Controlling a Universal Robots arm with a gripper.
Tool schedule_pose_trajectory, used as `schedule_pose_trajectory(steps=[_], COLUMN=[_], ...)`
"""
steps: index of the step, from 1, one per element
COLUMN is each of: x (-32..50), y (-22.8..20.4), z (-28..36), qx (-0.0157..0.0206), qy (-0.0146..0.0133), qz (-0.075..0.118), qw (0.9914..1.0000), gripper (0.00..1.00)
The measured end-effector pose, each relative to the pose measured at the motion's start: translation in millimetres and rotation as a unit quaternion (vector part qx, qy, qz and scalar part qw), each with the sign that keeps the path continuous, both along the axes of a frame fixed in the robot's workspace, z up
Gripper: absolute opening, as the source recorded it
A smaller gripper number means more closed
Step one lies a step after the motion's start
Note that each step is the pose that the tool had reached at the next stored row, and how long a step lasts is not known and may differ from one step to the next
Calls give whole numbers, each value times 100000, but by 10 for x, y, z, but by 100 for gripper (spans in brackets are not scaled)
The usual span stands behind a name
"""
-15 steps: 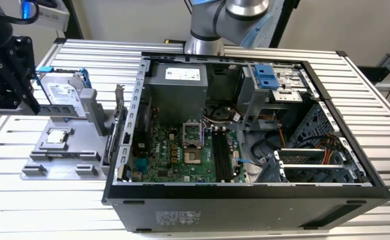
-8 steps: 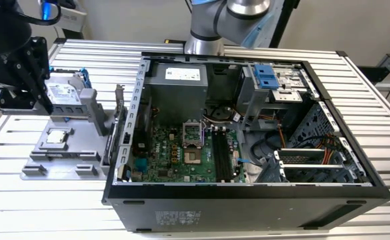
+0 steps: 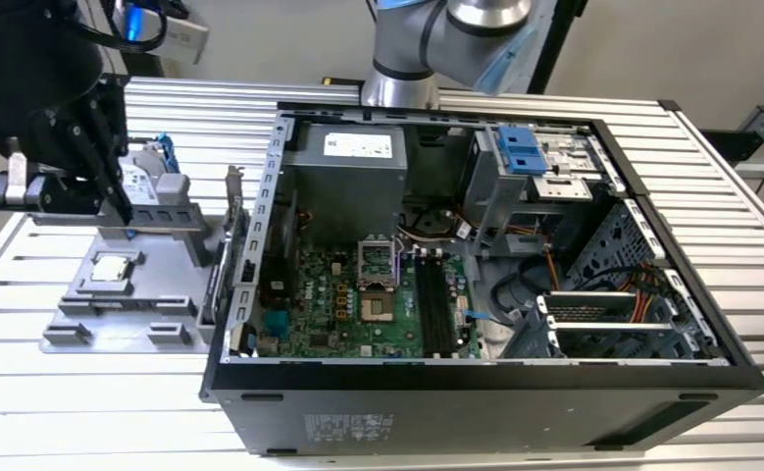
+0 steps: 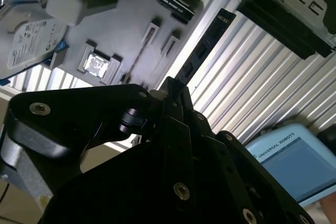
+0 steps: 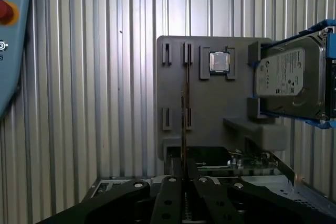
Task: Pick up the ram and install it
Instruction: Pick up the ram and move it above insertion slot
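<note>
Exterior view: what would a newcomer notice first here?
The open computer case dominates the middle, green motherboard exposed. At the exterior view's left, the black tool hangs over a grey holder with the hard drive; the first wrist view shows the ram standing there edge-on.

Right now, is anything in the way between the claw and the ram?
Yes, a ram stick already held in the claw is. In the first wrist view the claw lines up with the ram, which stands on its edge in the grey tray, with the held stick between them.
</note>
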State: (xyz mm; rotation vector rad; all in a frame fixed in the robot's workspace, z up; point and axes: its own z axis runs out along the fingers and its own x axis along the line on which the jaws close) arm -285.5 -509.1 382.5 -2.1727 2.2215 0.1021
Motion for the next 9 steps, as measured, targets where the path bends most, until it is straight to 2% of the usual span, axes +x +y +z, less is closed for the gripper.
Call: schedule_pose_trajectory(steps=[9], x=[206], y=[0], z=[0], qx=[-1], qy=[4], qz=[0], qw=[100000], gripper=[0])
